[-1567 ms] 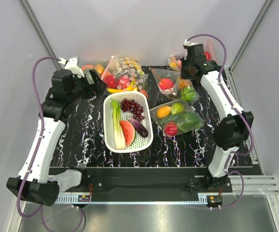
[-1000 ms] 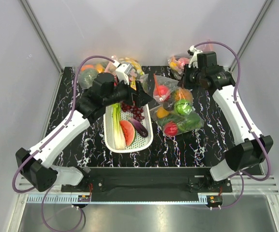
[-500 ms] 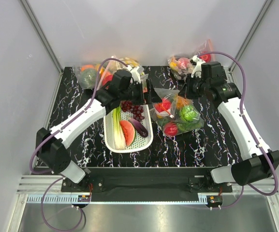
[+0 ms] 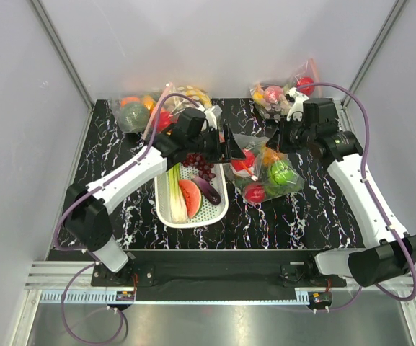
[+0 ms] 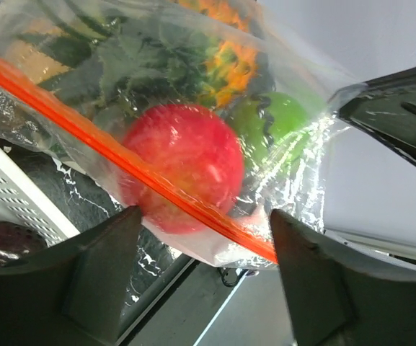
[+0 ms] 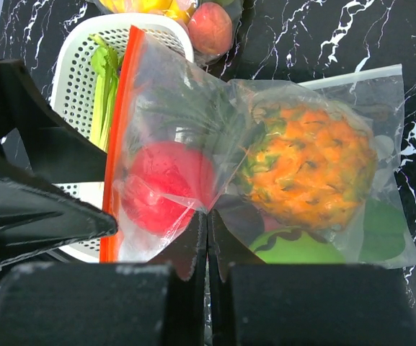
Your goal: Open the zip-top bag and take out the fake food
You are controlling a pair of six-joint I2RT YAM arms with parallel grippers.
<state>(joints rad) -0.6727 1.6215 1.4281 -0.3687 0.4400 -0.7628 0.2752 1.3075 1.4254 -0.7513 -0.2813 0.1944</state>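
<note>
1. Zip-top bag (image 6: 193,115): one, held up just right of the white basket (image 4: 193,222), between both grippers.
2. Right gripper (image 6: 206,223): fingers pressed together, pinching the bag's film near the red fruit. Grip firmly as the anchor.
3. Left gripper (image 5: 206,223): spread wide astride the zip strip (image 6: 120,137). Close on one lip only, then pull away from the right.
4. Fake food inside, three pieces: one pineapple (image 6: 312,166), one red fruit (image 6: 164,187), one green fruit (image 6: 294,249).
</note>
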